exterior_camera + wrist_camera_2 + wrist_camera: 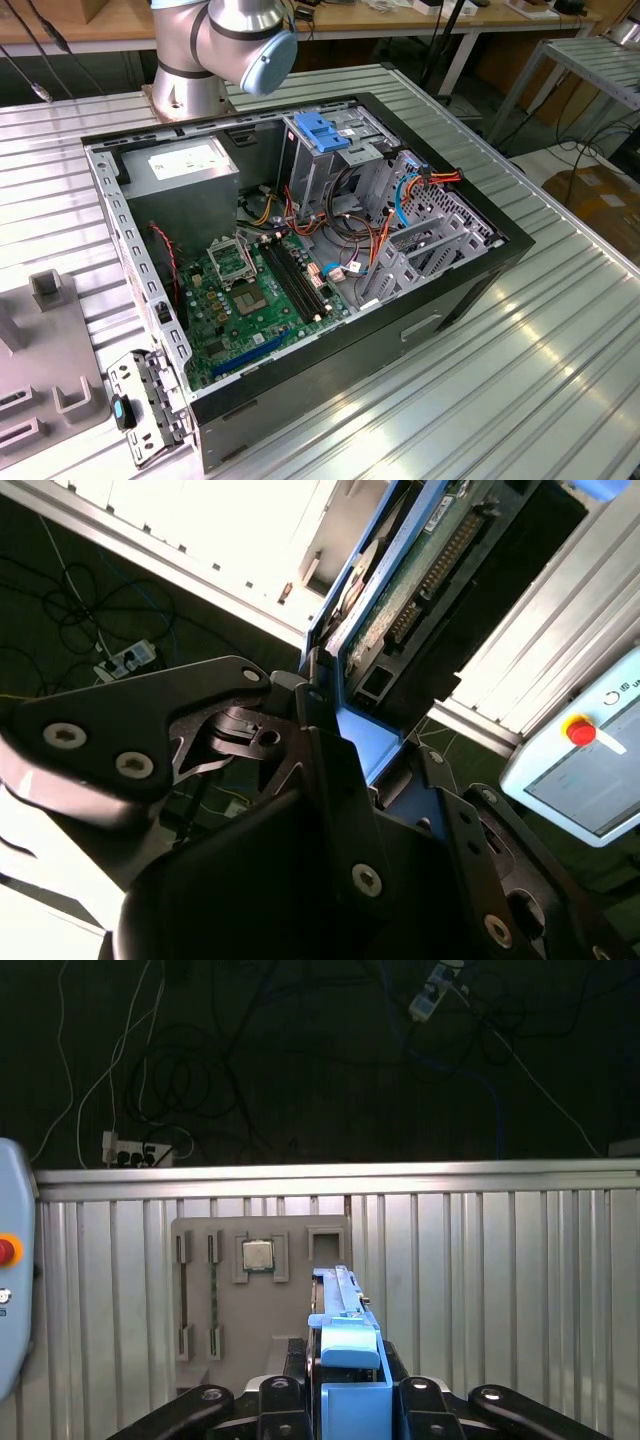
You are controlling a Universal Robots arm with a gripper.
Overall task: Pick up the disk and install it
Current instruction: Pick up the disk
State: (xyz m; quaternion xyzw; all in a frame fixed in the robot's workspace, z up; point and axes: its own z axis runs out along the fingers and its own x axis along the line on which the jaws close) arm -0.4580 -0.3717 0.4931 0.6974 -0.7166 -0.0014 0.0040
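My gripper (346,1375) is shut on the disk (344,1310), which shows edge-on in the first wrist view, its bright blue rail and tab standing up between the black fingers. In the second wrist view the disk (415,575) shows its green circuit-board face and a blue side rail, clamped in the gripper (345,715). It is held in the air above the ribbed metal table (480,1280). In the exterior view, the open computer case (480,290) lies on the table, with a grey drive cage and its blue latch (322,130) at the far side.
The arm's base and a joint (225,45) stand behind the case. A grey fixture plate (255,1360) carries a processor chip (258,1255) and memory sticks. A control pendant (585,755) with a red button hangs nearby. Cables and a power strip (135,1150) lie on the floor.
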